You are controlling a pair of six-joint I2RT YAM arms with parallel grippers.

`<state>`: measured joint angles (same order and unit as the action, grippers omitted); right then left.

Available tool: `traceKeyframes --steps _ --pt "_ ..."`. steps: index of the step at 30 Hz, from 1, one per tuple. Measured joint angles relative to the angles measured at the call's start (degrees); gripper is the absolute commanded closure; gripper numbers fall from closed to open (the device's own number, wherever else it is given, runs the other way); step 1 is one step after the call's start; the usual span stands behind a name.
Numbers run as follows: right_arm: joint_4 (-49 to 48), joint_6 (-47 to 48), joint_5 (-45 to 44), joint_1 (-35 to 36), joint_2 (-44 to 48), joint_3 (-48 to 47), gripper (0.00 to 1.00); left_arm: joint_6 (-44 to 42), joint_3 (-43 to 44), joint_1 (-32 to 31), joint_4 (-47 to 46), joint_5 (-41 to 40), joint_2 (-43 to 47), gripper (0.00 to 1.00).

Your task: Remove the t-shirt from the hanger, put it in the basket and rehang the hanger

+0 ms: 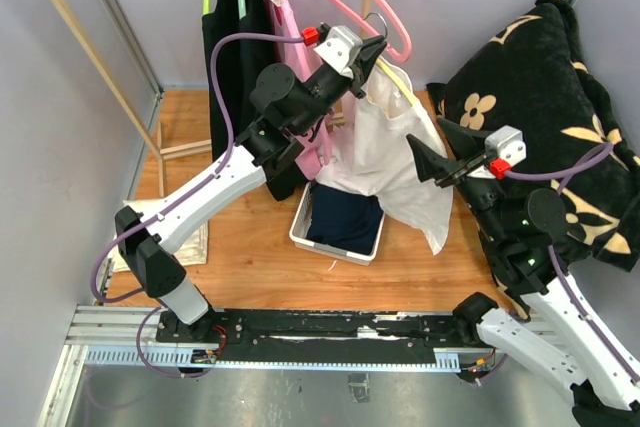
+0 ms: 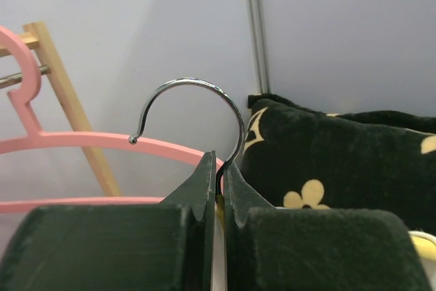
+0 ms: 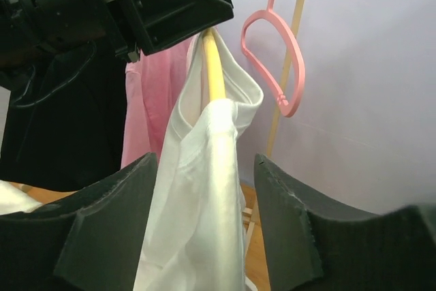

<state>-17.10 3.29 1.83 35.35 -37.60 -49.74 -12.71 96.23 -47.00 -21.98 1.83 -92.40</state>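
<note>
My left end effector (image 2: 219, 180) pinches the hanger's hook (image 2: 204, 84); the right end effector (image 3: 208, 189) stands spread around the t-shirt (image 1: 385, 142), mid-frame — I'd close on cloth only, then pull down and away steadily.

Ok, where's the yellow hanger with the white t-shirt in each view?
Top external: yellow hanger upper centre, at the left claw, t-shirt draped below.
Left wrist: only its metal hook, centre, pinched by the claw.
Right wrist: its yellow arm, upper centre, inside the collar.
Shared landmark: the empty pink hanger, in all three.
</note>
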Motion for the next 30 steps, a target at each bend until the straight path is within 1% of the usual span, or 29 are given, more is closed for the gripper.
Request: traceKeyframes --steps 3,8,13,16,18,19,20,21,22,23,24,25,30 --pt "2.6 0.0 -0.6 0.0 1.6 -0.2 0.35 -0.6 2.0 0.0 1.1 -1.9 -0.3 0.99" --pt "6.1 0.0 -2.5 0.0 5.9 0.5 0.34 -2.8 7.1 0.0 2.5 -3.1 -1.2 0.99" --pt "9.4 0.0 -4.0 0.0 10.3 2.3 0.40 -5.1 11.9 0.1 4.4 -3.5 -2.1 0.99" --pt "11.1 0.0 -4.9 0.0 11.9 3.6 0.44 -5.7 12.9 0.1 5.0 -3.5 -2.2 1.00" --pt "12.0 0.0 -5.2 0.0 12.2 4.2 0.51 -5.7 13.1 0.1 5.4 -3.5 -2.3 1.00" --pt "12.3 0.0 -5.3 0.0 12.2 4.4 0.58 -5.7 13.1 0.1 5.5 -3.5 -2.3 1.00" --pt "12.5 0.0 -5.4 0.0 12.0 4.7 0.68 -5.7 13.1 0.1 5.6 -3.5 -2.4 1.00" --pt "12.8 0.0 -5.5 0.0 11.9 4.7 0.81 -5.7 13.1 0.1 5.8 -3.5 -2.4 1.00" --pt "12.8 0.2 -5.6 0.0 11.7 4.8 0.90 -5.7 13.1 0.1 5.9 -3.5 -2.5 1.00" --pt "12.8 -0.1 -5.6 0.0 11.5 4.8 0.96 -5.7 13.1 0.1 5.9 -3.5 -2.5 1.00" --pt "12.8 -0.2 -5.7 0.0 11.4 4.9 0.98 -5.7 13.1 0.1 6.0 -3.5 -2.5 1.00" --pt "12.8 -0.3 -5.8 0.0 11.3 5.0 0.99 -5.7 13.1 0.1 6.1 -3.5 -2.5 1.00" --pt "12.7 -0.4 -6.5 0.0 11.3 6.1 0.99 -6.2 13.1 0.3 6.4 -4.5 -2.5 1.00"
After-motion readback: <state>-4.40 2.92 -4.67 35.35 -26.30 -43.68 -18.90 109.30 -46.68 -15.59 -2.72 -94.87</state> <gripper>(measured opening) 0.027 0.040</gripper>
